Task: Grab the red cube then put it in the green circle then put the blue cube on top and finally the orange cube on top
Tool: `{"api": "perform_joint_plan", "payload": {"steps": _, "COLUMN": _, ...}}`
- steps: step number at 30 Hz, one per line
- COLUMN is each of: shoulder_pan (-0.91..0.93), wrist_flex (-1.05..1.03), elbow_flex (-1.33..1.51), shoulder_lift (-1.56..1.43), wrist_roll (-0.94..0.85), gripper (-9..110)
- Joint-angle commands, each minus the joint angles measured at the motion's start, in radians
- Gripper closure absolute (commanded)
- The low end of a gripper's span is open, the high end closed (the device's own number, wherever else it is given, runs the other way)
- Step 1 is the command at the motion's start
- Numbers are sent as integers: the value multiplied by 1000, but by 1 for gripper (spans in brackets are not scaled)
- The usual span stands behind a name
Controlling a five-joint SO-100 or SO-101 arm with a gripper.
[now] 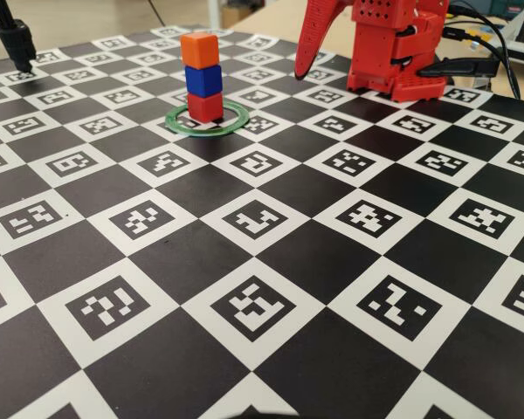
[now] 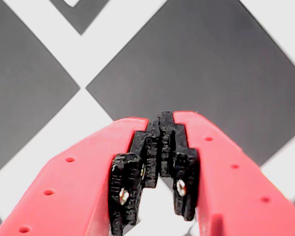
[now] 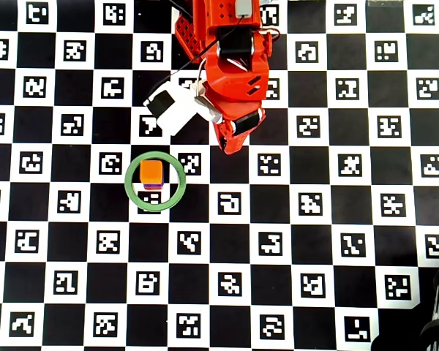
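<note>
I see the orange cube (image 1: 199,50) topping blue cube (image 1: 203,80) and red cube (image 1: 204,107) inside the green circle (image 1: 236,123); my gripper (image 2: 162,147), jaws together and empty, should park well right.

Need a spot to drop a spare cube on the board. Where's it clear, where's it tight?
Clear: the whole near half of the checkerboard in the fixed view, and everything right of the arm in the overhead view. Tight: the green ring, filled by the cube stack with orange on top, and the narrow strip between ring and the shut gripper.
</note>
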State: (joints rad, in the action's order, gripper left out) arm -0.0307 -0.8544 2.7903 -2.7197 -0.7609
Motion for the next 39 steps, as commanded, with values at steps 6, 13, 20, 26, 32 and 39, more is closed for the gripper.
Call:
{"api": "perform_joint_plan", "payload": {"steps": 6, "shoulder_pan": 9, "wrist_flex": 149, "elbow_flex": 253, "shoulder_lift": -255, "wrist_roll": -474, "gripper": 107}}
{"api": "perform_joint_plan", "payload": {"steps": 13, "shoulder_pan": 14, "wrist_flex": 0, "elbow_flex": 390, "shoulder_lift": -457, "wrist_roll": -577, "gripper": 107}}
{"api": "perform_joint_plan", "payload": {"steps": 20, "shoulder_pan": -14, "wrist_flex": -196, "elbow_flex": 390, "shoulder_lift": -541, "wrist_roll": -555, "gripper": 107}}
{"api": "perform_joint_plan", "payload": {"steps": 26, "shoulder_pan": 0, "wrist_flex": -273, "elbow_flex": 390, "shoulder_lift": -609, "wrist_roll": -540, "gripper": 107}}
{"api": "perform_joint_plan", "payload": {"steps": 32, "shoulder_pan": 15, "wrist_flex": -390, "elbow_flex": 390, "shoulder_lift": -640, "wrist_roll": -727, "gripper": 107}}
{"api": "perform_joint_plan", "payload": {"steps": 39, "shoulder_pan": 34, "wrist_flex": -505, "elbow_flex": 390, "shoulder_lift": -640, "wrist_roll": -756, "gripper": 107}}
